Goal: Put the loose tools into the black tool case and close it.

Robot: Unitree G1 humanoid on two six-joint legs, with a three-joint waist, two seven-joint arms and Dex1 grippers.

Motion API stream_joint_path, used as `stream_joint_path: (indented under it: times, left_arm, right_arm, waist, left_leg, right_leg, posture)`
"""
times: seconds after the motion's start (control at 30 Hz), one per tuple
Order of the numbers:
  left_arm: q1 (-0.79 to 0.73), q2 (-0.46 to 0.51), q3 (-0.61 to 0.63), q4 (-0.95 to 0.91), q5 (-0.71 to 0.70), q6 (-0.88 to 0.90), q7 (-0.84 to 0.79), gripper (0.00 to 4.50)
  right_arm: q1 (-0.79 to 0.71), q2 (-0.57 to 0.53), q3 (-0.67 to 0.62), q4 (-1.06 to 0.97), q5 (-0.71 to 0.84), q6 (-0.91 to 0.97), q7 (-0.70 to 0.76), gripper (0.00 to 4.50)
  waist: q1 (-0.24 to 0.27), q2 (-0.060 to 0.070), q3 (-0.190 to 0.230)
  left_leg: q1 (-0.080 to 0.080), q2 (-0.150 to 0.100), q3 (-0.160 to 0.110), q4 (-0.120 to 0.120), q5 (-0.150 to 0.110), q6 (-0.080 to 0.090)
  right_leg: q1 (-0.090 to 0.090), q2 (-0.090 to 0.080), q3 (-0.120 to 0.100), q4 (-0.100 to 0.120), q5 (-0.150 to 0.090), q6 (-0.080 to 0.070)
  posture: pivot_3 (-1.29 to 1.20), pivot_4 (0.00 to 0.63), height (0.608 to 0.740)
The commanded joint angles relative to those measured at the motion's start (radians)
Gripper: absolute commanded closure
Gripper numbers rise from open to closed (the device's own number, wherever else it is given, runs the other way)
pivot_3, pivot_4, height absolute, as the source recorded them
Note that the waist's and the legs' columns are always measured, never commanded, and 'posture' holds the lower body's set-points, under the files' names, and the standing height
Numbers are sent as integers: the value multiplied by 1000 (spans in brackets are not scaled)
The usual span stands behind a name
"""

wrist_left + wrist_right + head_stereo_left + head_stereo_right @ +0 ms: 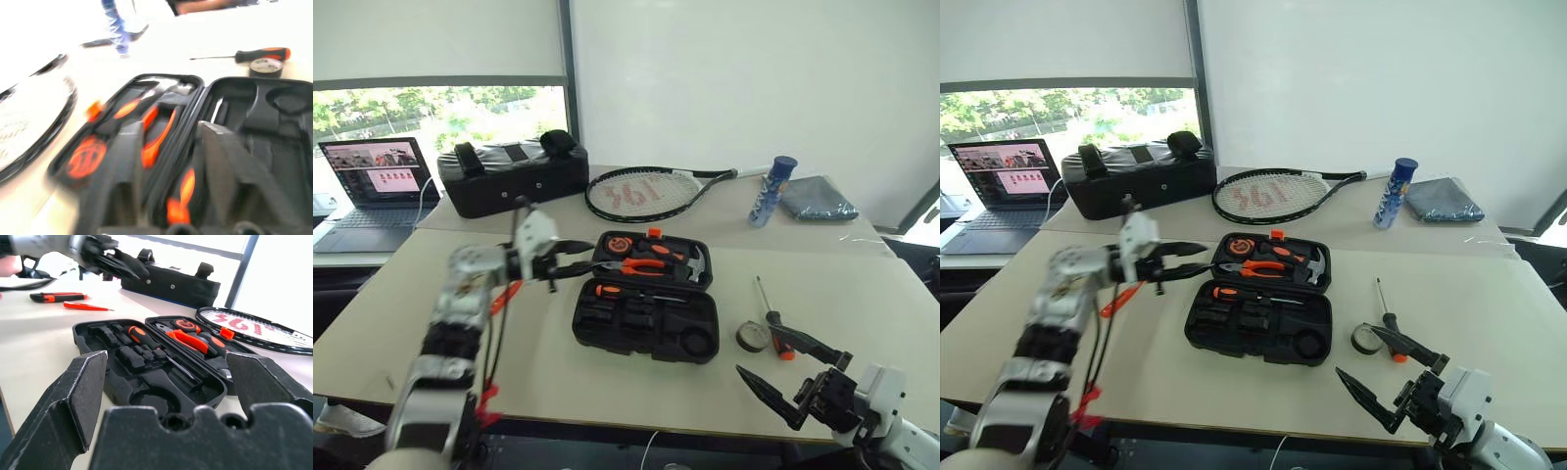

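The black tool case (pixel 700 328) lies open in the middle of the table. One black-and-orange screwdriver (pixel 146 338) rests in a slot of its near half. The far half carries pliers, a hammer and a tape measure. My left gripper (pixel 590 257) hovers open and empty just left of the case, pointing at it. A second black-and-orange screwdriver (pixel 773 328) and a dark tape roll (pixel 753 336) lie on the table right of the case. The right gripper (pixel 764 351) stands open close in front of them. The utility knife (pixel 58 296) and slim orange screwdriver (pixel 88 306) lie left of the case.
A tennis racket (pixel 646 193), a black padded bag (pixel 514 176), a blue bottle (pixel 773 191) and a grey cloth (pixel 818 201) sit along the back. A laptop (pixel 377 191) stands at the far left. The table's front edge runs just below the right gripper.
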Motion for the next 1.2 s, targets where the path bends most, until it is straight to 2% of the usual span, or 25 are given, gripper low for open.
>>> stream_joint_path:
  times: [0.03, 0.1, 0.13, 0.2, 0.33, 0.5, 0.63, 0.77, 0.83, 0.9, 1.03, 1.2]
  left_arm:
    - [188, 67, 181, -167, -91, 94, 118, 1008]
    - [341, 87, 294, -263, -137, 162, 185, 192]
    - [425, 94, 345, -302, -144, 173, 207, 74]
    - [565, 82, 432, -358, -160, 179, 245, 74]
    - [755, 45, 529, -411, -188, 176, 295, 74]
    - [834, 35, 535, -453, -211, 199, 335, 74]
    - [727, 103, 462, -461, -207, 270, 367, 74]
    - [490, 217, 320, -405, -191, 501, 444, 74]
    - [364, 285, 192, -350, -155, 640, 439, 74]
    - [248, 337, 61, -299, -99, 684, 404, 74]
    - [-2, 313, -90, -106, -29, 715, 397, 74]
    - [-174, 264, -237, 126, 82, 645, 364, 74]
  right_arm:
    - [-23, -11, -1, -7, 35, 5, 30, 0]
    - [-53, -5, 16, -7, 36, 5, 33, 0]
    - [-69, -5, 29, -7, 34, 10, 37, 0]
    - [-100, -9, 47, 5, 31, 19, 47, 0]
    - [-142, -20, 62, 29, 35, 36, 68, 0]
    - [-160, -27, 70, 40, 39, 48, 92, 0]
    - [-157, -28, 68, 34, 40, 59, 102, 0]
    - [-150, -29, 67, 15, 42, 74, 99, 0]
    - [-149, -27, 68, 6, 41, 84, 89, 0]
    - [-149, -26, 73, -5, 39, 94, 80, 0]
    - [-145, -28, 81, -34, 34, 122, 63, 0]
    - [-129, -24, 80, -61, 25, 134, 39, 0]
  waist:
    - [1, -2, 1]
    - [6, -5, 2]
    - [8, -5, 2]
    - [13, -6, 2]
    - [25, -6, 2]
    - [30, -7, 2]
    - [36, -7, 3]
    - [42, -8, 3]
    - [39, -7, 3]
    - [32, -7, 3]
    - [17, -8, 4]
    - [12, -8, 4]
  left_leg:
    - [0, 1, -1, 0, 0, 0]
    - [0, 1, -1, 1, 0, 0]
    - [0, 2, -1, 1, 0, 0]
    - [0, 2, -1, 1, 0, 0]
    - [1, 2, 0, 1, 0, -1]
    - [1, 2, 0, 1, 0, -1]
    - [2, 3, 1, 1, 0, -1]
    - [1, 2, 0, 1, 0, -1]
    - [1, 2, 0, 1, 0, -1]
    - [1, 2, 1, 0, 0, -2]
    - [-1, 2, 0, -1, -1, -2]
    - [-4, 1, -1, -1, -1, -3]
  right_leg:
    - [-1, 0, -1, 1, 0, 0]
    - [0, 0, -2, 1, 0, -1]
    - [0, -1, -2, 1, 0, -1]
    - [1, -2, -3, 1, 0, -1]
    - [1, -4, -5, 1, -3, -2]
    - [1, -3, -6, 1, -6, -3]
    - [1, -2, -6, 1, -7, -2]
    - [0, -1, -6, 2, -9, 1]
    - [0, -1, -5, 2, -9, 1]
    - [0, -1, -4, 3, -9, 0]
    - [-3, 1, -5, 3, -9, -2]
    - [-5, 2, -4, 3, -7, -4]
  posture:
    - [0, 150, 740]
    - [0, 150, 740]
    - [0, 150, 740]
    - [0, 150, 740]
    - [0, 150, 740]
    - [0, 150, 740]
    - [0, 150, 740]
    - [0, 150, 740]
    - [0, 150, 740]
    - [0, 150, 740]
    - [0, 150, 740]
    - [0, 150, 740]
